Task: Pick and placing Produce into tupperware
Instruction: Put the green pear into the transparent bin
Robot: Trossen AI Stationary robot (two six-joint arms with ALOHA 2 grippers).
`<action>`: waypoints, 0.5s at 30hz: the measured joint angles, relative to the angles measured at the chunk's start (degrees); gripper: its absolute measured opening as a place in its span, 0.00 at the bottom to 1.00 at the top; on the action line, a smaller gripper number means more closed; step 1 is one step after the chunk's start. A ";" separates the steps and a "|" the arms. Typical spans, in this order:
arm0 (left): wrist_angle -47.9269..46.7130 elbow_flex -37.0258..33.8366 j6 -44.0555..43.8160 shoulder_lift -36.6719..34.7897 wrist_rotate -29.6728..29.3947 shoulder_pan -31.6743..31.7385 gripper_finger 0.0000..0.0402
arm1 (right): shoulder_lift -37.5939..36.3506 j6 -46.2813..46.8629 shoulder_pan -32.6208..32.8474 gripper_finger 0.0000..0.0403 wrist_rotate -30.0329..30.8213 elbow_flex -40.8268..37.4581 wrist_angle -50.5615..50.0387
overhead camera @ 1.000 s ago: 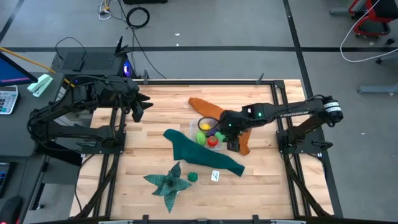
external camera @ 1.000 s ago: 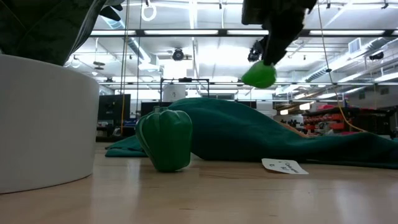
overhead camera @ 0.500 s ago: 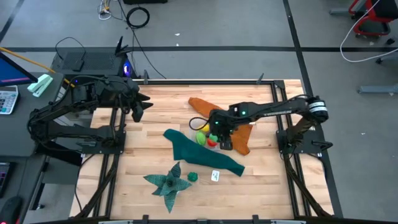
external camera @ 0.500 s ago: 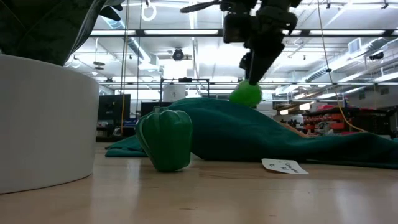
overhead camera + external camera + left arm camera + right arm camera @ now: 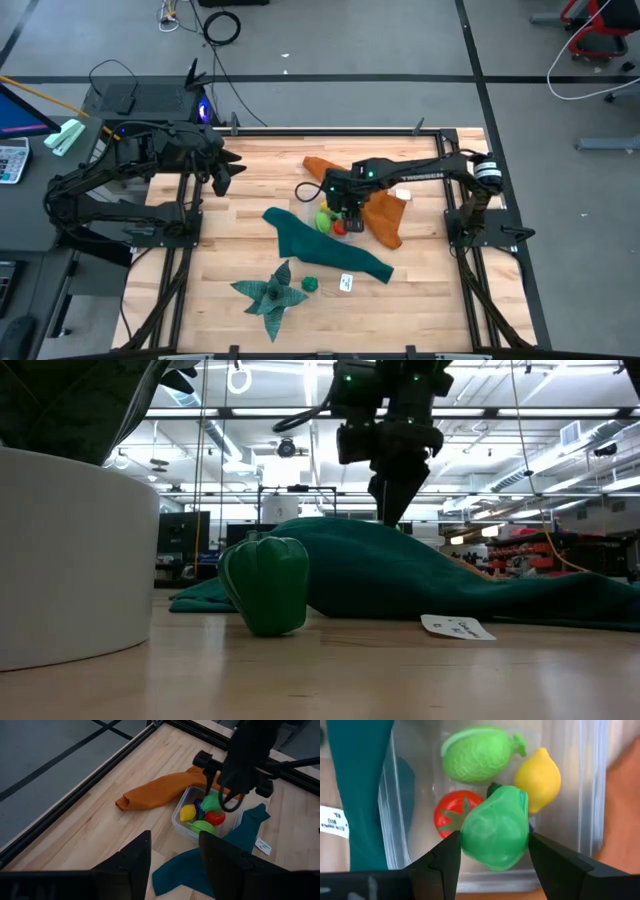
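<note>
The clear tupperware (image 5: 587, 795) sits mid-table, between an orange cloth (image 5: 375, 205) and a teal cloth (image 5: 325, 245). Inside it lie a yellow lemon (image 5: 538, 779), a light green fruit (image 5: 477, 752), a red tomato (image 5: 451, 815) and a purple piece that is mostly hidden. My right gripper (image 5: 494, 840) hangs directly over the box, shut on a light green pear-shaped fruit (image 5: 495, 827). A dark green pepper (image 5: 265, 582) stands on the table near the front. My left gripper (image 5: 172, 865) is open and waits at the table's far left. My right gripper pinches the light green pear-shaped fruit between its two fingers, one on each flank (image 5: 470, 837). The fingers come from above, pointing down. The fruit is lifted clear and hangs just above the tomato and lemon inside the tupperware (image 5: 177, 817).
A dark green star-shaped leafy piece (image 5: 270, 292) and a small white card (image 5: 346, 283) lie near the front edge beside the pepper (image 5: 309, 284). A large white pot (image 5: 70, 550) fills the low view's left. Bare wood lies left of the cloths.
My right gripper has carried the light green fruit toward the table's left, from over the orange cloth to above the tupperware, and has come lower. It has stayed shut on the fruit. Nothing else on the table has moved.
</note>
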 joint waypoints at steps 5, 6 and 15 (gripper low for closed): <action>-0.20 0.00 0.00 0.00 0.00 -0.01 0.43 | -0.02 -0.45 -0.42 0.45 0.15 -0.02 -0.64; -0.17 0.00 0.00 0.00 0.00 -0.01 0.43 | -0.18 -0.45 -0.42 0.45 0.16 -0.02 -0.64; -0.44 0.00 0.02 0.00 0.00 -0.03 0.43 | -0.28 -0.32 -0.40 0.56 0.16 -0.02 -1.14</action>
